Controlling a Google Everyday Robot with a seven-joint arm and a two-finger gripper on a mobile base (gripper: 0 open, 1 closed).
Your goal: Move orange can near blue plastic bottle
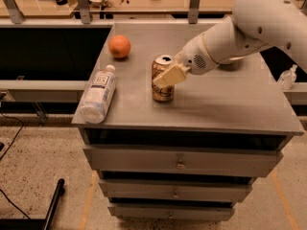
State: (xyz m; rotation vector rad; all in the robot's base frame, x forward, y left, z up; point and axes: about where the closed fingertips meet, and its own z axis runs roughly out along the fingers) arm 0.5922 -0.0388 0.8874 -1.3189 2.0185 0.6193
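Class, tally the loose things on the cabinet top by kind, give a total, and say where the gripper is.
Can: 1, upright, with the gripper closed on it
Bottle: 1, lying on its side
Orange: 1
Bowl: 1, mostly hidden behind the arm
Total: 4
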